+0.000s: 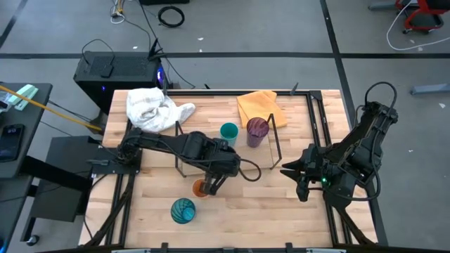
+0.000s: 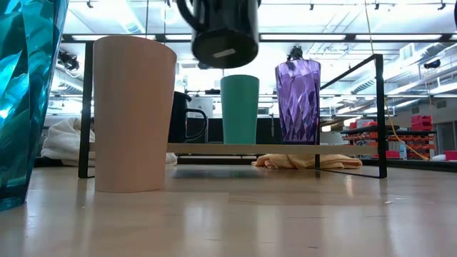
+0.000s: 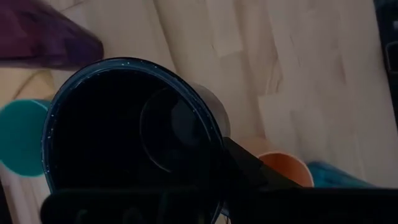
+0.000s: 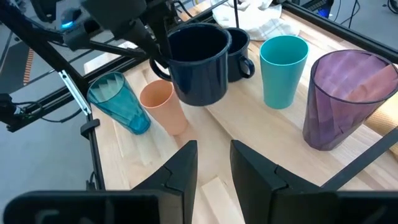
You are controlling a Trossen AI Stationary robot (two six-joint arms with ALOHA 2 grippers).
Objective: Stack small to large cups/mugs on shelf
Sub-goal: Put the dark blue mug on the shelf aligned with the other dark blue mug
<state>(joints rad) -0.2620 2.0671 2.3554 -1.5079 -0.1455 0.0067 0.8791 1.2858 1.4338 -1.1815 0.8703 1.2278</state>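
Observation:
My left gripper point(image 1: 216, 172) is shut on a navy mug point(image 4: 199, 62), which hangs in the air point(image 2: 225, 32) over the small orange cup point(image 1: 202, 188) standing on the table. The patterned teal tumbler point(image 1: 183, 210) stands near the front edge. On the shelf point(image 2: 235, 148) stand the second navy mug point(image 4: 239, 45), the teal cup point(image 1: 228, 131) and the purple tumbler point(image 1: 256, 131). My right gripper point(image 4: 211, 163) is open and empty, right of the shelf point(image 1: 299, 172). My left gripper holds the navy mug by its rim point(image 4: 163, 45), on the side by the handle point(image 4: 157, 68), coming from above. One finger point(image 3: 249, 167) shows outside the wall; the other is lost in the mug's dark inside. The mug hangs lifted clear, mouth up, slightly tilted.
A white cloth point(image 1: 151, 109) and a yellow-orange cloth point(image 1: 260, 107) lie on the table behind the shelf. Black wire rails point(image 2: 378, 114) close the shelf's ends. Bare tabletop lies between the shelf and the table's front edge on the right point(image 1: 281, 211).

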